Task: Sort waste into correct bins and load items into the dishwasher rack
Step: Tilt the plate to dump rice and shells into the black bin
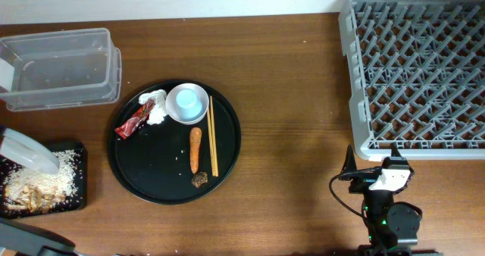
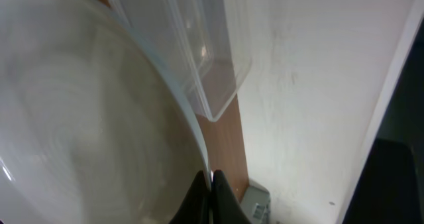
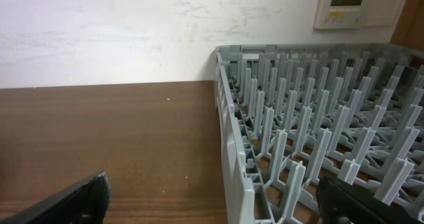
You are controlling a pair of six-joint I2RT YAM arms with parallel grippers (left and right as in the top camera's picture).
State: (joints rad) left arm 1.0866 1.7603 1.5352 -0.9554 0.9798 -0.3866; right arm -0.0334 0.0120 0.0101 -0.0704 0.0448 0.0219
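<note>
White plate point(image 1: 30, 151) pinched by left fingers point(image 2: 225, 207), right fingers point(image 3: 66, 204) wide apart, empty, two chopsticks point(image 1: 211, 135), one bowl point(image 1: 203, 109)

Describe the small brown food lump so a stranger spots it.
Start at the large round black tray. Near its front rim, under the orange carrot piece and left of the thin wooden chopsticks, lies the small brown food lump, the only dark scrap.

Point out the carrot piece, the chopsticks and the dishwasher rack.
carrot piece point(image 1: 195, 148), overhead view, the middle of its length.
chopsticks point(image 1: 212, 138), overhead view, mid-shaft of the pair.
dishwasher rack point(image 1: 351, 74), overhead view, its left outer wall.
</note>
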